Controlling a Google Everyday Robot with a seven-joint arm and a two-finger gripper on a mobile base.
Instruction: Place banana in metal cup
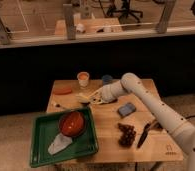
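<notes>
- Green tray (41, 150): at your far left, it overhangs the front left corner of the table (108, 135).
- White crumpled cloth or paper (58, 145): it lies in the tray's front half, just in front of the bowl.
- Orange-red bowl (72, 123): you see it standing in the tray's rear right part.
- Flat orange item (62, 91): it rests on the table near the rear left edge; you cannot tell what it is.
- Cup (83, 78): a pale cup with an orange interior, upright near the table's rear edge, apart from the hand.
- Banana (84, 98): the pale elongated shape at the tip of the hand, low over the table, in front of the cup and not in it.
- Hand (91, 97): it reaches leftward from the white arm (151, 102) to the middle of the table's left half; you cannot tell how far apart it is set or whether it grips the banana.
- Small dark blue object (107, 78): at the rear edge, just behind the arm's wrist.
- Blue-grey block (126, 109): flat on the table, in front of the forearm.
- Dark grape-like cluster (126, 135): near the front edge.
- Dark slender utensil (144, 134): it lies diagonally just to the right of the cluster, beneath the arm.
</notes>
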